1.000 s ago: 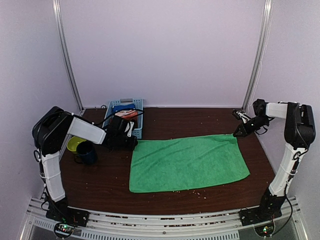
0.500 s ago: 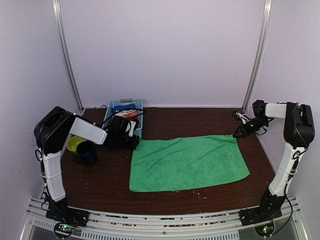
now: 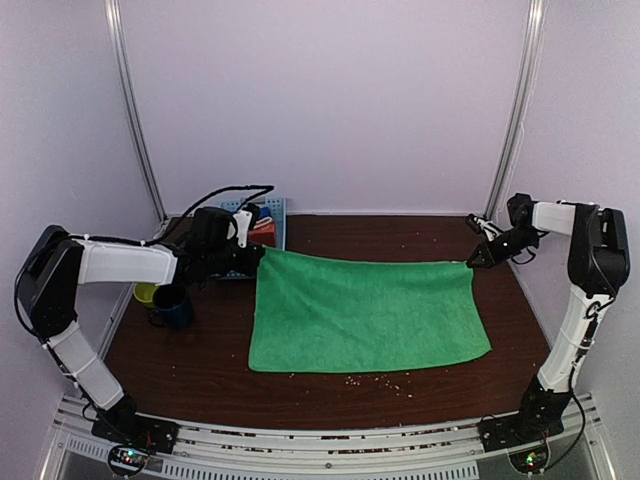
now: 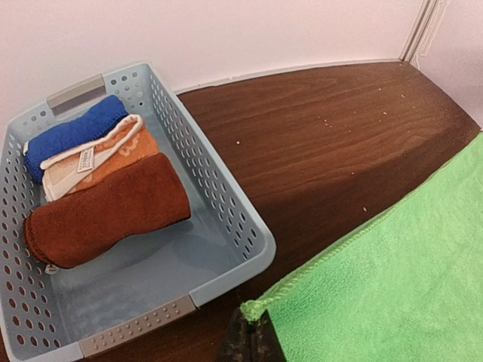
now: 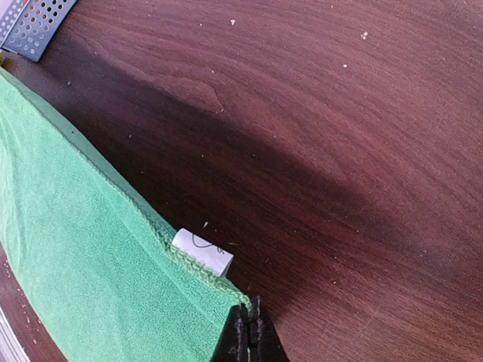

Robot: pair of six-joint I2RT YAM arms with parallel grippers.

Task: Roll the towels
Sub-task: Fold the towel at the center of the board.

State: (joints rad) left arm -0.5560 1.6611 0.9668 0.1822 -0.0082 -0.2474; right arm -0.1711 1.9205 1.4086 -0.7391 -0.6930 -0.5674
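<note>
Here, both arms hold the green towel (image 3: 365, 310) by its far corners.

The left jaws are pressed together, pinching the far-left corner of the towel (image 4: 392, 286) just beside the basket (image 4: 226, 226). The right jaws are likewise pressed together on the far-right corner (image 5: 90, 264), next to a small white tag (image 5: 202, 253). The far edge runs straight between the two and looks raised off the worktop (image 3: 400, 235), casting a shadow on the wood; the near part lies spread flat. The rust towel (image 4: 106, 219) lies rolled in the basket, touching a striped cloth (image 4: 98, 162), with a blue cloth (image 4: 72, 136) beyond that. A dark mug (image 3: 172, 305) and a yellow cup (image 3: 147, 291) stand near the left arm (image 3: 120, 262).
</note>
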